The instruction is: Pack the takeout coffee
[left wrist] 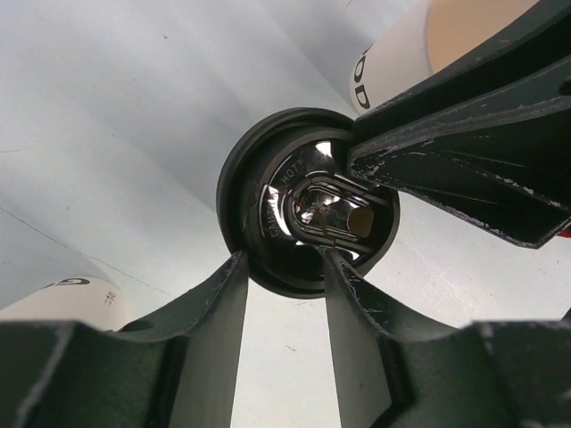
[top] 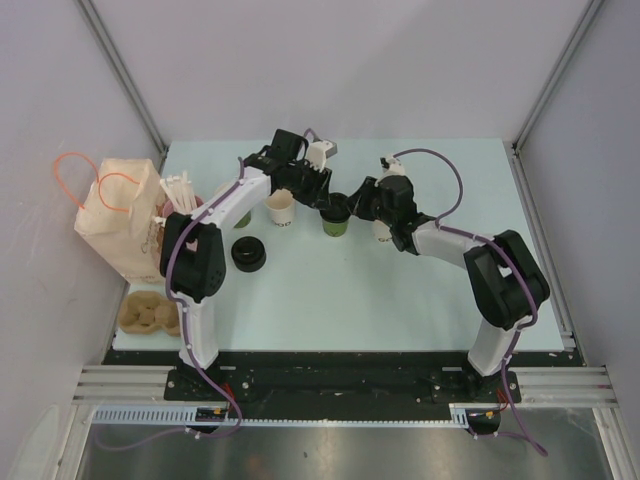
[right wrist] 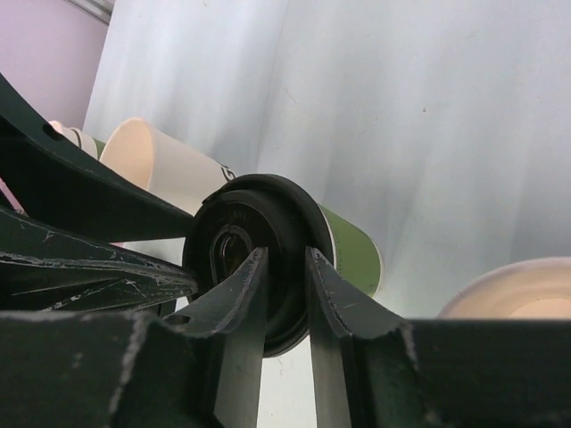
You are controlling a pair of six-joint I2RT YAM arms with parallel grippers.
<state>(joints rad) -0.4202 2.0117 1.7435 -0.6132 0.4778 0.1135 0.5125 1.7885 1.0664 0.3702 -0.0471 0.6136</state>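
- Right tool [right wrist: 287,267] pinches the round black plastic lid [right wrist: 241,214] on the green-sided paper cup [right wrist: 352,254]; press down evenly.
- Left tool [left wrist: 284,259] straddles it; grip unclear, I cannot tell.

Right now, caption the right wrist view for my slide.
Right jaws pinch the rim of the black lid on the green cup.
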